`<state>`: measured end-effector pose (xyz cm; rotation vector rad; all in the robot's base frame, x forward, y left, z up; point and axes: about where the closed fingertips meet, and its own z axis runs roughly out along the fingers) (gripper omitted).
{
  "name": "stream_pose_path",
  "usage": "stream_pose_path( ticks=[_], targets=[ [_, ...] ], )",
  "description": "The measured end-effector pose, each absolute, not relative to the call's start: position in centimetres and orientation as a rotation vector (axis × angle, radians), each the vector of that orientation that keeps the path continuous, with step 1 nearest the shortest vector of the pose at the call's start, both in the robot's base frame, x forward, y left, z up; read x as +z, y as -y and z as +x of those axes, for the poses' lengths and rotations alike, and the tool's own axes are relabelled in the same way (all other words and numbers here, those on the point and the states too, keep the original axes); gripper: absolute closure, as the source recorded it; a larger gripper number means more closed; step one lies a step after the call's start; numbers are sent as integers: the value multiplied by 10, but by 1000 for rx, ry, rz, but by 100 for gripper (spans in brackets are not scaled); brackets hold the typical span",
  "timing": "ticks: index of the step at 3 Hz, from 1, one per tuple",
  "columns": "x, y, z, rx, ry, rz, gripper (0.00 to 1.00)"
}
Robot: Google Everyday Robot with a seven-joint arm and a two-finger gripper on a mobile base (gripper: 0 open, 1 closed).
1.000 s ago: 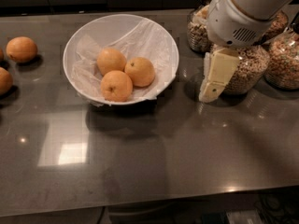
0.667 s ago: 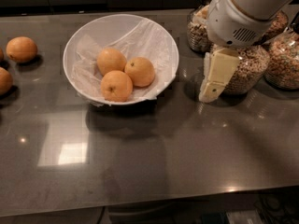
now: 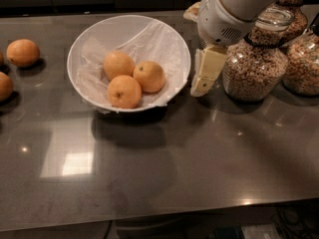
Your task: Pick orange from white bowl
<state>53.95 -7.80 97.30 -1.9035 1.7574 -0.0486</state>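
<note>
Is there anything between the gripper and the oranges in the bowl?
The gripper hangs just right of the bowl, outside it. Only the bowl's right rim lies between it and the nearest orange. Nothing covers the oranges from above. The jar stands on the gripper's other side, not in the way.

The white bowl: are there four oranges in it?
No, only three oranges lie in the white bowl; the gripper hangs outside it, between the bowl and a cereal jar.
</note>
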Motion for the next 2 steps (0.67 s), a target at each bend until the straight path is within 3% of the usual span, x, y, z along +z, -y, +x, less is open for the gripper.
stream_pose_path(
  ticks=[2],
  targets=[
    [962, 45, 576, 12, -1690, -1914, 0]
  ],
)
